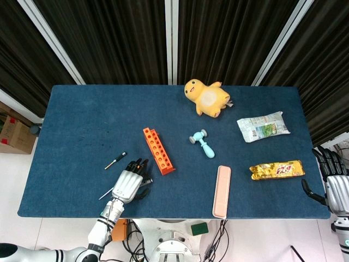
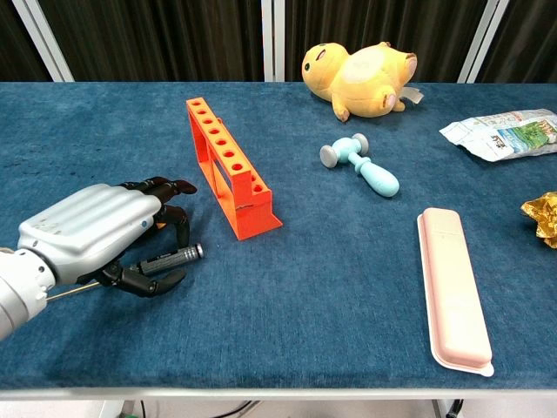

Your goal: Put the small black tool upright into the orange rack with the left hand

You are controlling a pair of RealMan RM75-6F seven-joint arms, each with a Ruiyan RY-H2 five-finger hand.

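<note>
The orange rack (image 1: 159, 151) (image 2: 228, 165) lies mid-table, its row of holes facing up. My left hand (image 1: 130, 183) (image 2: 96, 226) sits low at the table, just left of the rack's near end. Its fingers curl around the small black tool (image 2: 174, 257). The tool lies roughly level, with its grey-tipped handle end pointing toward the rack. Its thin metal shaft (image 1: 105, 193) sticks out behind the hand. My right hand (image 1: 332, 185) hangs off the table's right edge, fingers apart and holding nothing.
A second small screwdriver (image 1: 115, 160) lies left of the rack. A blue toy hammer (image 1: 202, 143), a yellow duck plush (image 1: 207, 97), a pink case (image 1: 222, 191), a white packet (image 1: 263, 126) and a gold snack bag (image 1: 276, 170) lie to the right.
</note>
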